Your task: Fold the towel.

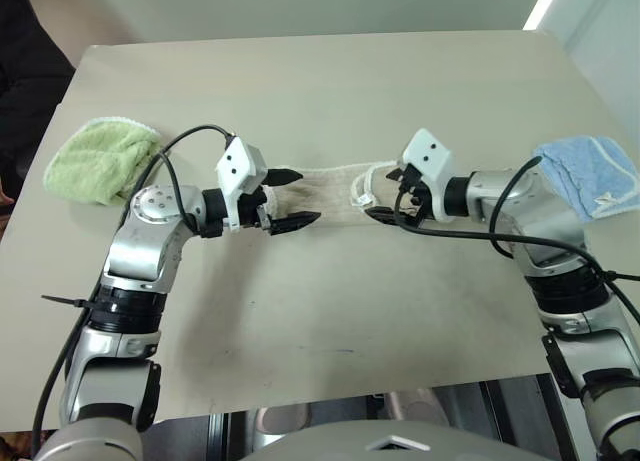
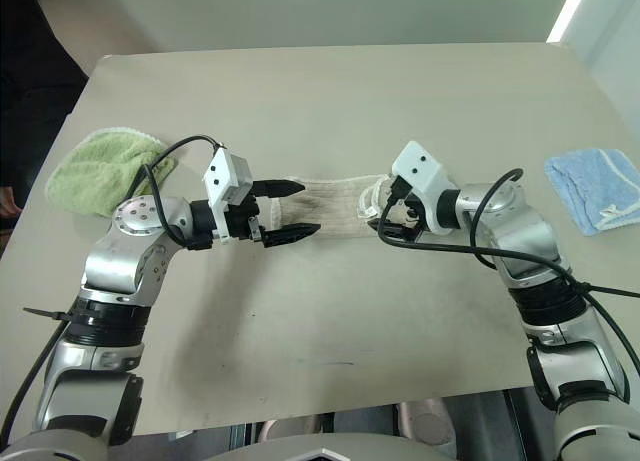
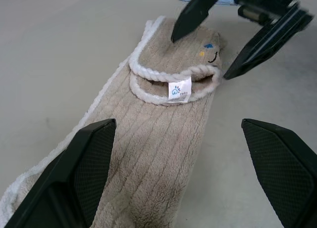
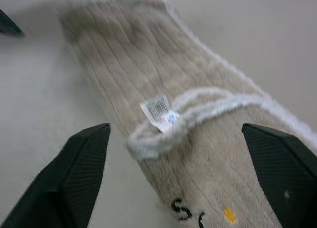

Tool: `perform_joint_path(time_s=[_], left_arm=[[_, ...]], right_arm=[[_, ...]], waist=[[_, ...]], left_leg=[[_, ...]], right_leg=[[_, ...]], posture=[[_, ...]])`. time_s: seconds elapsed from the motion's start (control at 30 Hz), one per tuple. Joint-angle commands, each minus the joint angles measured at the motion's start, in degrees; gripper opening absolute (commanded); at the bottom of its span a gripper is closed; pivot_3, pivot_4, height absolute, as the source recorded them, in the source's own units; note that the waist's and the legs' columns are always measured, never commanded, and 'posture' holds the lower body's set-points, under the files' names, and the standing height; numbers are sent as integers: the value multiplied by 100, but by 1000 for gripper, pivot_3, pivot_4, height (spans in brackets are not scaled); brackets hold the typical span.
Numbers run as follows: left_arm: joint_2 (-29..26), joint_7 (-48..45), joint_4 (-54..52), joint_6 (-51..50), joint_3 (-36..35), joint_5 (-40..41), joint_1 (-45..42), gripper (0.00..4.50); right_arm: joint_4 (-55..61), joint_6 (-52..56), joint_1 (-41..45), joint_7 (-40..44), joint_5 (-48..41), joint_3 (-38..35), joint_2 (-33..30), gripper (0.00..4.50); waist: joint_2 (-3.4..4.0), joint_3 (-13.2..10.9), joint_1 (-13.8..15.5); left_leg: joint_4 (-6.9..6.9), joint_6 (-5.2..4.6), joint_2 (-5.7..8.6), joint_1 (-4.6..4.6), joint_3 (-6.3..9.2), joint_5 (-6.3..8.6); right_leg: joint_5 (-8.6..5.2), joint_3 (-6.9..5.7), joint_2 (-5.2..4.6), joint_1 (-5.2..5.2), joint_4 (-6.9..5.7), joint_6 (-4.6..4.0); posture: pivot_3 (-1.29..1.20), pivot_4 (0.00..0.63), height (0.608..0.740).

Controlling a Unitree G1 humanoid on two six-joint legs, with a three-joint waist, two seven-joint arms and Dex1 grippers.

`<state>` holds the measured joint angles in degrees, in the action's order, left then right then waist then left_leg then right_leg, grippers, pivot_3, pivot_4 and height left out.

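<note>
The towel (image 1: 330,191) lies on the table as a narrow beige strip with white corded edging, running between my two grippers. Its right end is folded back on itself, with a white label (image 3: 180,91) and a small dark logo (image 3: 212,57) showing there. My left gripper (image 1: 302,196) is open over the strip's left end, holding nothing. Just above the folded right end is my right gripper (image 1: 382,193), also open and empty. The left wrist view shows the right gripper's fingers (image 3: 193,15) straddling the folded end.
A fluffy light-green cloth (image 1: 100,159) sits near the table's left edge. A light-blue cloth (image 1: 590,176) lies at the right edge. Bare table (image 1: 320,91) stretches behind the towel and in front of it. A person in dark clothing (image 1: 25,61) stands at the far left.
</note>
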<state>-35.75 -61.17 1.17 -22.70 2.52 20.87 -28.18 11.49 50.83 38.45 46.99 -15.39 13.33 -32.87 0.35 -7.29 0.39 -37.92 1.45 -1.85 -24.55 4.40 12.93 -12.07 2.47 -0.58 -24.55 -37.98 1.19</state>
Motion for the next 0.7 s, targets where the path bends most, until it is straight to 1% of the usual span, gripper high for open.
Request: perform_joint_path(time_s=[0.03, 0.1, 0.2, 0.3, 0.37, 0.4, 0.5, 0.57, 0.7], left_arm=[[-1, -22, -100, 86, -71, 50, 5, 4357], [-1, -15, -96, 87, -81, 52, 8, 4357], [16, 13, -136, 60, -91, 73, 42, 4357], [63, 61, -192, 13, -91, 105, 77, 4357], [120, 123, -283, -66, -111, 168, 121, 4357], [139, 143, -314, -93, -121, 188, 138, 4357], [234, 344, -652, -349, -198, 365, 355, 4357], [259, 455, -874, -475, -228, 457, 488, 4357], [476, 903, -1405, -1032, -502, 954, 800, 4357]], right_arm=[[386, 101, 14, 124, -406, -463, -47, 4323], [325, 201, 58, -54, -571, -791, 63, 4323], [-277, 27, 132, -523, -335, -1094, 102, 3743], [-745, -198, 170, -703, -224, -1186, 113, 2728], [-864, -337, 188, -724, -182, -1150, 151, 1951], [-893, -380, 196, -733, -181, -1142, 174, 1662], [-1033, -552, 192, -767, -193, -1119, 348, 612], [-1099, -656, 146, -774, -168, -1093, 421, 27], [-1571, -1146, -113, -848, 110, -822, 641, 27]], waist=[[0, 0, 0], [0, 0, 0], [0, 0, 1], [0, 0, 13], [0, 0, 9], [0, 0, 8], [0, 0, -17], [0, 0, -21], [0, 0, -18]], left_leg=[[0, 0, 0, 0, 0, 0], [0, 1, 0, 0, 0, -1], [-1, 1, 0, 3, 0, -1], [-2, 0, 0, 8, 1, -1], [-2, 0, 0, 8, 1, 0], [0, 0, 0, 8, 1, 0], [5, 1, 0, 8, 0, -1], [7, 1, 0, 8, -1, 0], [7, 1, -1, 15, -1, -1]], right_leg=[[0, 0, 0, 0, 0, 0], [0, 0, 1, 1, 0, 0], [0, 0, 1, 3, 0, 0], [1, 1, -2, 9, 0, 1], [1, 1, -2, 7, -1, 1], [1, 1, -1, 6, -1, 1], [0, 2, 1, 3, 0, 1], [-1, 4, 2, 2, 1, 1], [-1, 4, 3, 10, 0, 1]], posture=[[0, 150, 740], [0, 150, 740], [0, 150, 740], [0, 150, 740], [0, 150, 740], [0, 150, 740], [0, 150, 740], [0, 150, 740], [0, 150, 740]])
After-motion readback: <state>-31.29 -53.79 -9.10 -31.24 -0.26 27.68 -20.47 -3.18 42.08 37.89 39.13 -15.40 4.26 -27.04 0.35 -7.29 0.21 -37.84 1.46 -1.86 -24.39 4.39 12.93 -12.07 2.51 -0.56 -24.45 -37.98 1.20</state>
